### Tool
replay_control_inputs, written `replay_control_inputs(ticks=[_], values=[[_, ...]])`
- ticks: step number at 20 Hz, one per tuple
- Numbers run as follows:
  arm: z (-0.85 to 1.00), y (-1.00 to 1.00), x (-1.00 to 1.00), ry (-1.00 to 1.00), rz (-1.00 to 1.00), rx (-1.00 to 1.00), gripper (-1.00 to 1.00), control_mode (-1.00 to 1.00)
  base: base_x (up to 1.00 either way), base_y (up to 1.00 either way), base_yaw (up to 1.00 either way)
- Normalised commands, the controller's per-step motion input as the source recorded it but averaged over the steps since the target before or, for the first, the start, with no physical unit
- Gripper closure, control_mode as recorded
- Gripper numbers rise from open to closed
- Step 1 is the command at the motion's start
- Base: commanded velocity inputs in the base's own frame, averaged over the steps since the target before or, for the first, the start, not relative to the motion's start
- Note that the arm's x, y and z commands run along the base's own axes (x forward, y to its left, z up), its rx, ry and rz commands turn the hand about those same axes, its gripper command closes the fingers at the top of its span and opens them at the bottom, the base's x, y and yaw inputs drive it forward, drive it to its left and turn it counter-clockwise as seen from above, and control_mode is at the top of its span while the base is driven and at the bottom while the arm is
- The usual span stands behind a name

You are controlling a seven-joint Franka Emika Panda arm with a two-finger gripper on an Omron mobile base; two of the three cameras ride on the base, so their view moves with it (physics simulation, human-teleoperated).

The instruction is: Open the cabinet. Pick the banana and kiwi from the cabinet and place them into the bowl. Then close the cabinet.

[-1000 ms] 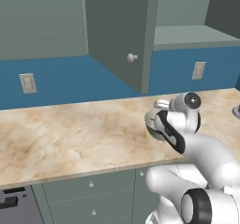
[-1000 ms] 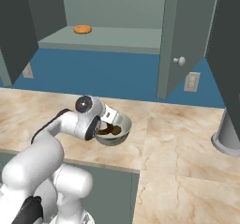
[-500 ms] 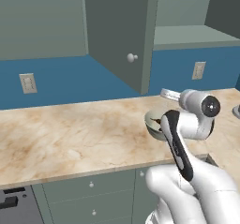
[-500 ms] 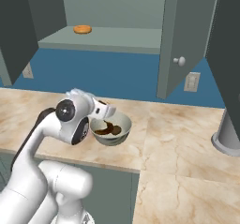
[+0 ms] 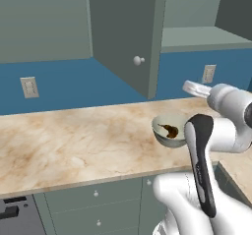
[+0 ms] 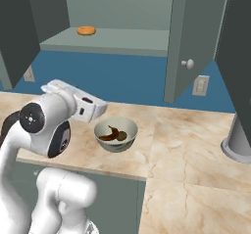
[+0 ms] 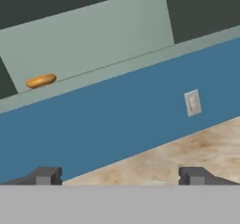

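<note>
1. so, the gripper point(image 7: 119, 177) is spread wide with nothing between the fingertips point(image 7: 44, 175); you mostly just get the two dark tips poking up at the bottom of the hand view, aimed at the blue wall and the cabinet shelf.
2. the bowl point(image 6: 115, 133) sits on the marble counter point(image 6: 196, 150) just beside the arm's hand; in the left base view the arm's dark-striped link covers the bowl's point(image 5: 170, 130) right side.
3. the banana point(image 6: 113, 134) lies inside the bowl, a dark curved crescent, long axis roughly side to side across the bowl in the right base view.
4. there's a round brown thing beside it in the bowl, could be the kiwi, but it's too blobby to tell.
5. the cabinet point(image 6: 122, 12) is open, both doors swung out, the right door's knob point(image 6: 187, 63) facing us.
6. a small flat orange thing point(image 6: 86, 30) rests on the shelf at its left end, too small to tell what it is.
</note>
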Motion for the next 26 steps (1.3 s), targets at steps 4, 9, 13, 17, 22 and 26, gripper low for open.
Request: replay_control_inputs(ticks=[4, 9, 13, 17, 22, 26], values=[[0.98, 0.03, -1.0, 0.0, 0.0, 0.0, -1.0, -1.0, 0.0, 0.0, 0.0], [0.27, 0.08, -0.81, -0.07, 0.0, -0.01, -1.0, -1.0, 0.0, 0.0, 0.0], [0.0, 0.33, -0.75, -0.11, 0.02, -0.04, -1.0, -1.0, 0.0, 0.0, 0.0], [0.01, 0.52, -0.95, -0.13, 0.0, -0.1, -1.0, -1.0, 0.0, 0.0, 0.0], [0.23, 0.77, -0.57, -0.14, 0.0, -0.13, -1.0, -1.0, 0.0, 0.0, 0.0], [0.21, 0.99, -0.02, -0.14, 0.0, -0.13, -1.0, -1.0, 0.0, 0.0, 0.0]])
